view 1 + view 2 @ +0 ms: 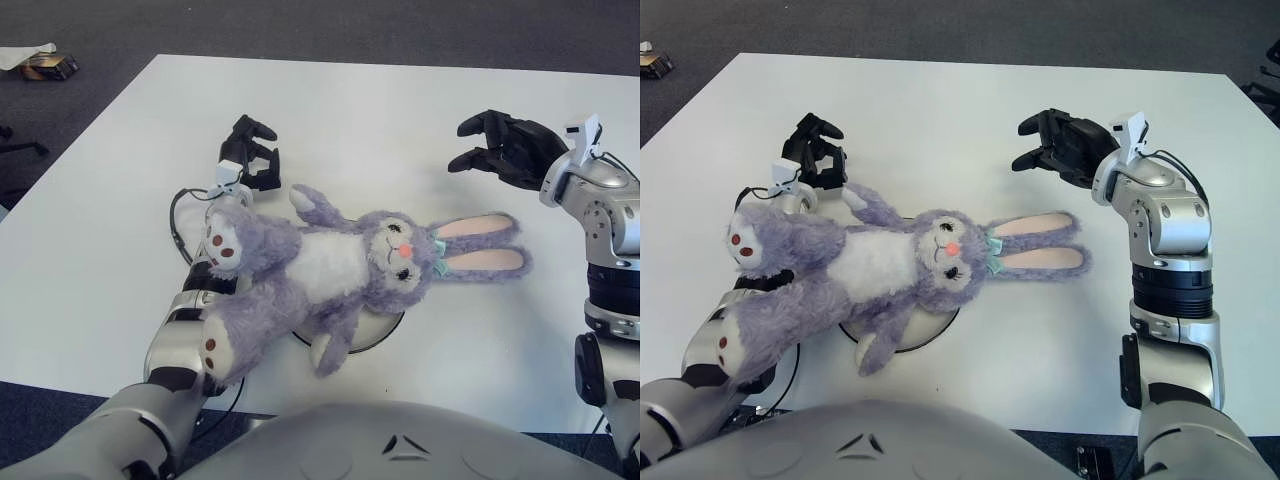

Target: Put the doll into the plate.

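A purple plush bunny doll (340,265) lies on its back across the middle of the white table (400,110), ears pointing right. Its body covers a round pale plate (385,328), of which only the rim shows under its belly and arm. The doll's legs lie over my left forearm. My left hand (250,155) shows just beyond the doll's foot, with loosely bent fingers that hold nothing. My right hand (1055,145) hovers above and to the right of the ears, fingers spread and empty, apart from the doll.
A black cable (180,215) loops on the table beside my left wrist. A small box and paper (45,65) lie on the dark floor past the table's far left corner. The table's front edge runs close below the plate.
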Robot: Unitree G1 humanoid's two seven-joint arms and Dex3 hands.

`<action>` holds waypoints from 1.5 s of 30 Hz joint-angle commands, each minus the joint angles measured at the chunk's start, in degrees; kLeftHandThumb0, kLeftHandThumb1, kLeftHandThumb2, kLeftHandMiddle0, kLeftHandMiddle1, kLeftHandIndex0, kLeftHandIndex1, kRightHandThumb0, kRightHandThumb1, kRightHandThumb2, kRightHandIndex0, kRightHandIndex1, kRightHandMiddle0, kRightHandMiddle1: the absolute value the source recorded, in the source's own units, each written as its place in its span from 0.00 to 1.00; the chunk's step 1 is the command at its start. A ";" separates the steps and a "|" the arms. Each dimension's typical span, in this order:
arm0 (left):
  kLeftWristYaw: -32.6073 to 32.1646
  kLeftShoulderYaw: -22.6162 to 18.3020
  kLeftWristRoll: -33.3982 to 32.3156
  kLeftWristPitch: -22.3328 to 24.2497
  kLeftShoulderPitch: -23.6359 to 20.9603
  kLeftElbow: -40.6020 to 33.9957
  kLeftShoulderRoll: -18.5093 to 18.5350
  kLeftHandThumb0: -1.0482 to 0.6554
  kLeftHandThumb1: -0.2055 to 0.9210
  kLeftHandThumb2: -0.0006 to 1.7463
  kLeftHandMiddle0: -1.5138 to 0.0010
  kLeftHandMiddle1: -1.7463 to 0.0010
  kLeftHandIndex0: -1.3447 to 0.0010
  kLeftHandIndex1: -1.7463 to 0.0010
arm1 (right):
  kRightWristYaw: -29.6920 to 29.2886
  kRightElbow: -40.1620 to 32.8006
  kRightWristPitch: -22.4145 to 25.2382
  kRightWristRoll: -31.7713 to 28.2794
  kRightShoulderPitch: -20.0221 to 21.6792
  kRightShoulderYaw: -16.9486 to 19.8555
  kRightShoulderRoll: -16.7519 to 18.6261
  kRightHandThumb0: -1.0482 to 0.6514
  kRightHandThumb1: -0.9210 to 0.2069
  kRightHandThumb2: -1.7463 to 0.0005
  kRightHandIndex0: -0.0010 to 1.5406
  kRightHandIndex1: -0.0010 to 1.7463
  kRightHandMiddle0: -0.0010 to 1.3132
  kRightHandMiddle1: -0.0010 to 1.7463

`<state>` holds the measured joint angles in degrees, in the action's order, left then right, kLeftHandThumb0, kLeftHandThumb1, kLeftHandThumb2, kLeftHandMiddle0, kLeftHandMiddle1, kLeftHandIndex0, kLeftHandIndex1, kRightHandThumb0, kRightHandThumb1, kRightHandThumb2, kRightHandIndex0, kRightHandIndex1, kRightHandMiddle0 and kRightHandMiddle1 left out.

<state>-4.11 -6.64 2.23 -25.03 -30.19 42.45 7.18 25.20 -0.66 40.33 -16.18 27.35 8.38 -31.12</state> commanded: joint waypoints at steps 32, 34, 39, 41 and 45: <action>7.68 -3.88 -8.85 4.57 3.13 1.15 0.19 0.61 0.49 0.74 0.68 0.00 0.65 0.00 | -6.94 18.06 -13.46 -9.41 -4.06 11.75 16.34 0.36 0.42 0.34 0.46 1.00 0.38 1.00; 8.26 -4.22 -9.59 4.94 3.06 1.51 -0.03 0.61 0.48 0.75 0.68 0.00 0.65 0.00 | -7.15 21.32 -12.14 -11.31 -2.95 13.47 16.38 0.36 0.43 0.33 0.48 1.00 0.40 1.00; 9.28 -5.41 -11.45 5.64 2.26 3.63 -0.50 0.61 0.46 0.76 0.67 0.00 0.64 0.00 | -8.20 30.71 -12.85 -12.94 0.37 16.39 15.75 0.35 0.48 0.28 0.56 1.00 0.43 1.00; 9.23 -5.68 -11.80 5.87 1.96 4.38 -0.57 0.61 0.45 0.77 0.66 0.00 0.63 0.00 | -8.86 32.12 -13.96 -12.44 0.94 16.52 15.79 0.34 0.52 0.26 0.61 1.00 0.46 1.00; 9.00 -6.02 -12.13 6.55 1.48 5.46 -0.62 0.61 0.43 0.79 0.65 0.00 0.61 0.00 | -11.69 32.39 -19.25 -8.65 0.48 14.92 16.59 0.33 0.56 0.22 0.66 1.00 0.49 1.00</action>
<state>4.70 -12.00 -9.08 -21.04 -30.04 45.03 7.07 16.55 29.76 23.95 -28.00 29.79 24.58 -15.53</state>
